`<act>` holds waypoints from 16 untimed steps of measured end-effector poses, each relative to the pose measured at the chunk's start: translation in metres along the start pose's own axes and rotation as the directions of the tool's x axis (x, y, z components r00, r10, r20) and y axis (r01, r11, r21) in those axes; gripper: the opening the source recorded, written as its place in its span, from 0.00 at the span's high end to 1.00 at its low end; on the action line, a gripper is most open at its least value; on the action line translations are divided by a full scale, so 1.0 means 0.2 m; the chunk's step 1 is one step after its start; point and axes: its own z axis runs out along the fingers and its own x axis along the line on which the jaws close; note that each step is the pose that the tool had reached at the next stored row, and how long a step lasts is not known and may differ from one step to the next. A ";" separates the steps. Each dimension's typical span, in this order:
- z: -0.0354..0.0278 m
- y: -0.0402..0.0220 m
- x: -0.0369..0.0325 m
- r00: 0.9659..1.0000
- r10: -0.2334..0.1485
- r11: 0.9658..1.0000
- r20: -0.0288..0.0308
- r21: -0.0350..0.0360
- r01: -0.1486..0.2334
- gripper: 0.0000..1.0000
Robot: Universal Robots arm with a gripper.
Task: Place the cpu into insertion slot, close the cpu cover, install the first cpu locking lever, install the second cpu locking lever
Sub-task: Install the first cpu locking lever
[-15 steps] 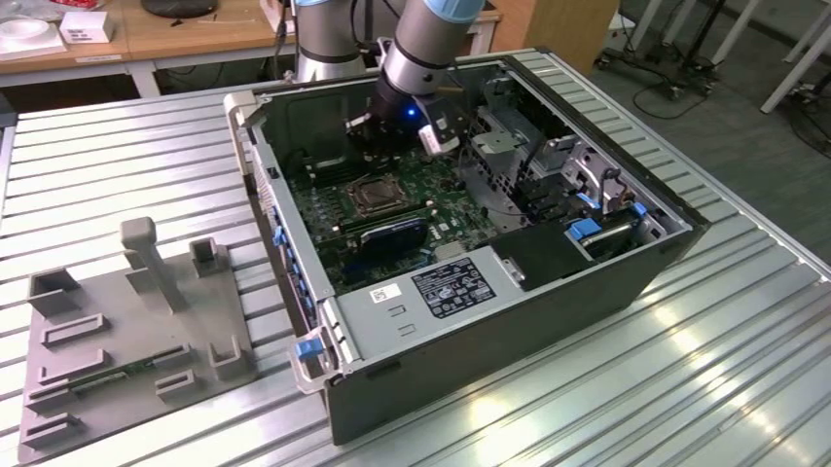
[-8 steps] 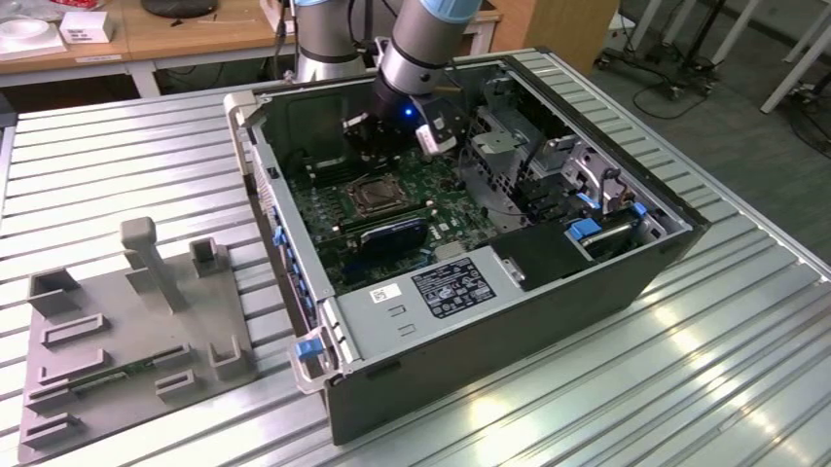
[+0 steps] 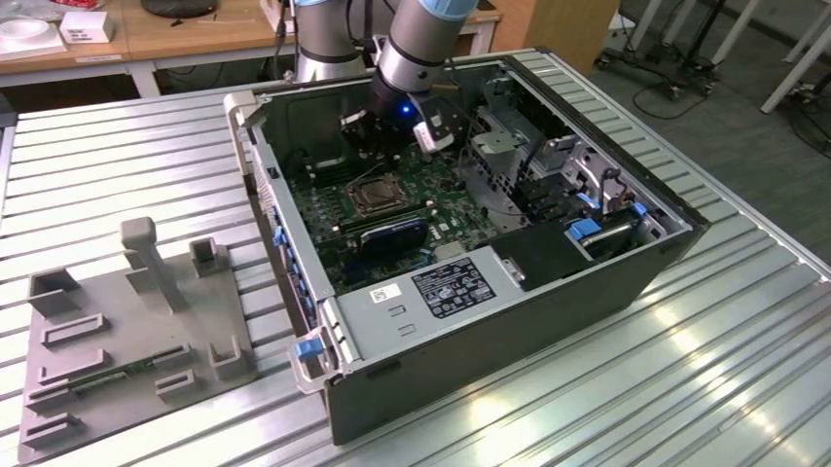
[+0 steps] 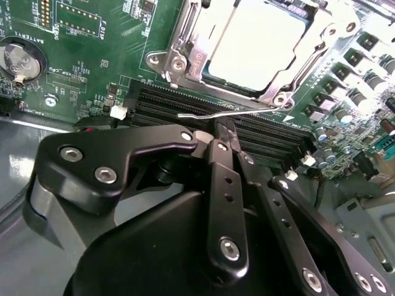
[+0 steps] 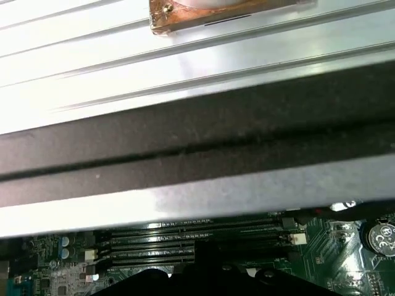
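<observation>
Now | end effector (image 4: 223, 131) closed, empty, over memory slots (image 4: 247, 132) | cpu (image 4: 256, 46) seated in insertion slot (image 4: 185, 61) | cpu cover (image 4: 296, 74) down

Black memory slots (image 5: 197, 240) on green motherboard (image 5: 333, 246), beneath case wall (image 5: 197, 148).

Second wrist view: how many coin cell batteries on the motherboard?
1. The coin cell battery sits in a round holder on the motherboard, apart from the cpu. Part of the board is hidden, so more may exist.
</observation>
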 end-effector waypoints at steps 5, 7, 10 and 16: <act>-0.013 0.003 0.003 1.000 0.000 1.000 0.000 0.000 0.000 0.89; -0.034 0.007 0.008 1.000 0.000 1.000 0.000 0.000 0.000 0.89; -0.060 0.013 0.013 1.000 0.000 1.000 0.000 0.000 0.000 0.89; -0.093 0.019 0.024 1.000 0.000 1.000 0.000 0.000 0.000 0.89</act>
